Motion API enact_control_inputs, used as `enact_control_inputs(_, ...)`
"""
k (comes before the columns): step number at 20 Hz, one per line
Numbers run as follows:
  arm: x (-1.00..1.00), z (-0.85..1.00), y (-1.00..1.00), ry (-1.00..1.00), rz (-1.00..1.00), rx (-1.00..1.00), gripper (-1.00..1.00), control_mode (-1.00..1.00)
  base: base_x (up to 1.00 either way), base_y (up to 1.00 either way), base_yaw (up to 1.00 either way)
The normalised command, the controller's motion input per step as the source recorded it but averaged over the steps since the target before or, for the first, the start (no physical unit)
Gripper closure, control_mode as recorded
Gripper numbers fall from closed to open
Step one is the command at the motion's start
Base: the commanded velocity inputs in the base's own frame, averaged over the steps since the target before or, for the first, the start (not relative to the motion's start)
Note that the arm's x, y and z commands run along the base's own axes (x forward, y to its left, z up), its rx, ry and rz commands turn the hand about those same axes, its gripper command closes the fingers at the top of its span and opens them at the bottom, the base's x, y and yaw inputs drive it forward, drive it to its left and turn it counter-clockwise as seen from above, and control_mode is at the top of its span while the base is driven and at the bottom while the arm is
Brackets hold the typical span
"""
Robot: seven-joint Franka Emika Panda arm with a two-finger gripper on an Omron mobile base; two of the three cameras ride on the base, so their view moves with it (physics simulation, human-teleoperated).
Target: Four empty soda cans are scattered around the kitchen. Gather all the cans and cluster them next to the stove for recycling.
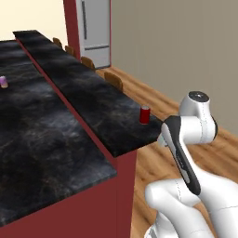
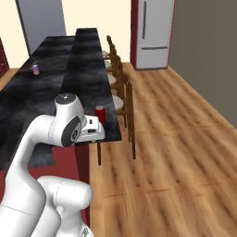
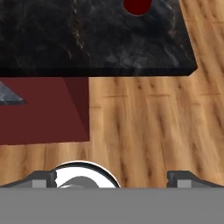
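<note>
- Gripper (image 3: 112, 177): fingertips wide apart at the bottom of the hand view, nothing between them, just the robot's white base and wood floor (image 3: 144, 127) below.
- Red can (image 1: 145, 115) stands upright near the end corner of the raised black bar top (image 1: 100, 104); cut off by the top edge in the hand view, only its lower end shows.
- Purple can (image 1: 3, 82) far off on the lower counter (image 1: 28, 135), small and blurry.
- Stools (image 2: 124, 99) mostly tucked under the bar.

Silver fridge (image 2: 155, 33) at far wall; wooden stools (image 2: 124, 99) lined along raised bar counter (image 1: 93, 95); plank floor (image 2: 176, 152).
</note>
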Motion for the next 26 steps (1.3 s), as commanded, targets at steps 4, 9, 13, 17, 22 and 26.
enact_control_inputs(4,0.0,0.0,0.0,0.0,0.0,0.0,-1.0,1.0,0.52,-0.11,0.21)
enact_control_inputs(9,0.0,0.0,0.0,0.0,0.0,0.0,-1.0,1.0,0.21,-0.14,0.11)
enact_control_inputs(13,0.05,0.0,-0.25,0.0,0.0,0.07,-1.0,-1.0,0.0,-0.01,0.0)
enact_control_inputs(17,0.14,0.2,-0.4,0.01,0.0,0.04,-1.0,-1.0,0.0,0.0,0.0)
enact_control_inputs(22,0.22,0.3,-0.29,0.0,0.0,0.03,-1.0,-1.0,0.0,0.0,0.0)
enact_control_inputs(26,0.25,0.34,-0.12,0.05,0.0,0.01,-1.0,-1.0,0.0,0.0,0.0)
